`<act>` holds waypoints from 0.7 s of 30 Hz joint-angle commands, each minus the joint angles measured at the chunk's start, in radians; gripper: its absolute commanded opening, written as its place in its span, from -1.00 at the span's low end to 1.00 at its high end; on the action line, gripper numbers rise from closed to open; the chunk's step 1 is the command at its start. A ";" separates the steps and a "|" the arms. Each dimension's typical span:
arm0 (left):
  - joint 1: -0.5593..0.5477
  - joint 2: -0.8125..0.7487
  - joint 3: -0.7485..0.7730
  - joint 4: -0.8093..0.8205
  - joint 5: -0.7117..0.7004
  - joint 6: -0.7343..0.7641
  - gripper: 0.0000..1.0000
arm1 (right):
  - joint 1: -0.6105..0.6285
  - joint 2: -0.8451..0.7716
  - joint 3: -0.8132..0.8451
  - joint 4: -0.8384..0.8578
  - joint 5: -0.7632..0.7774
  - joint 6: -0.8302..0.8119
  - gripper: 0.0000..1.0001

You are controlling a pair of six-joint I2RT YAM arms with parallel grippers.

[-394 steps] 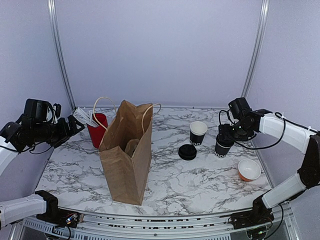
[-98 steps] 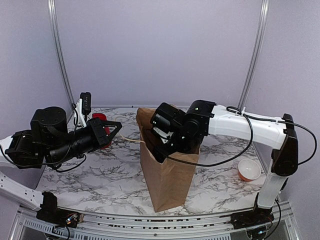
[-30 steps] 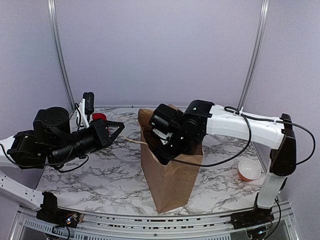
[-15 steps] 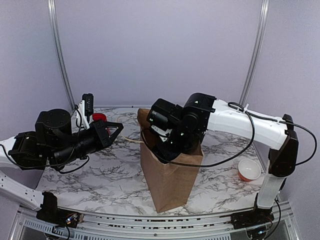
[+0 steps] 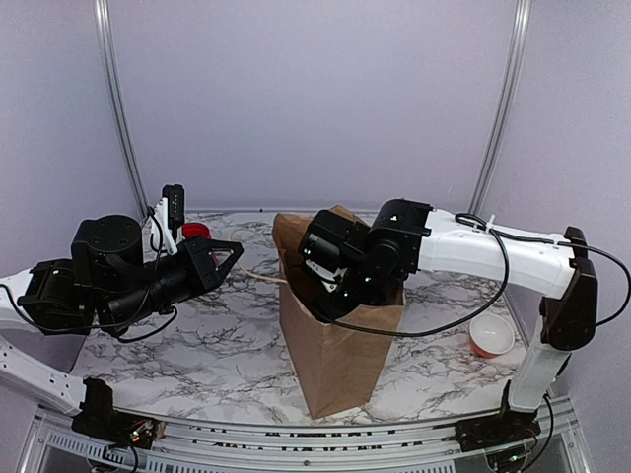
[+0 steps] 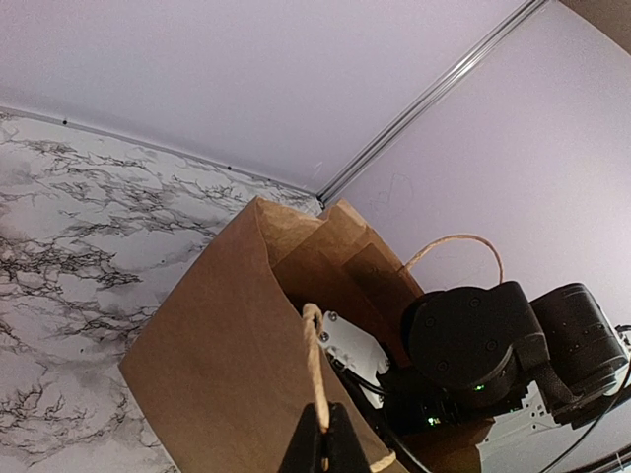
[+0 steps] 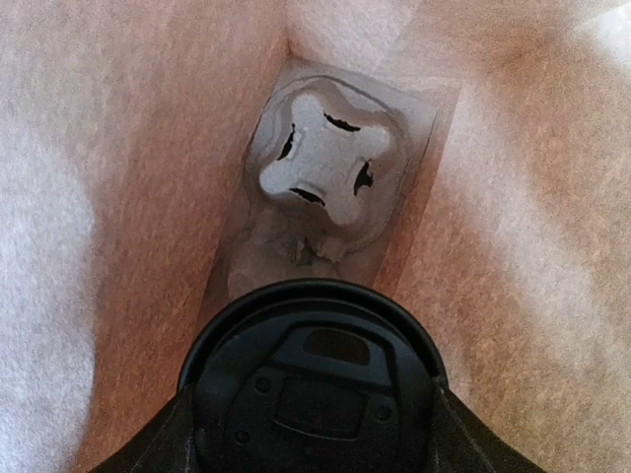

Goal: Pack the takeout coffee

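One lidded takeout coffee (image 7: pixel 314 394) inside paper bag (image 5: pixel 335 355), right fingers (image 7: pixel 158 451) clasping it; left fingers (image 6: pixel 304 445) pinching handle (image 6: pixel 314 365).

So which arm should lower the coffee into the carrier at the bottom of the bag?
Right. The right gripper is inside the paper bag, holding the takeout coffee over the carrier. The left gripper is shut on the bag's handle.

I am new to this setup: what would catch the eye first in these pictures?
A brown paper bag stands in the middle of the marble table, and the right gripper reaches into its mouth, holding the takeout coffee above a moulded tray at the bottom. The left gripper, on the left, pinches the bag's string handle.
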 commanded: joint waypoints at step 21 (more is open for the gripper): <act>-0.007 0.012 0.015 0.016 -0.023 0.018 -1.00 | 0.009 0.002 0.124 -0.104 0.050 -0.007 0.75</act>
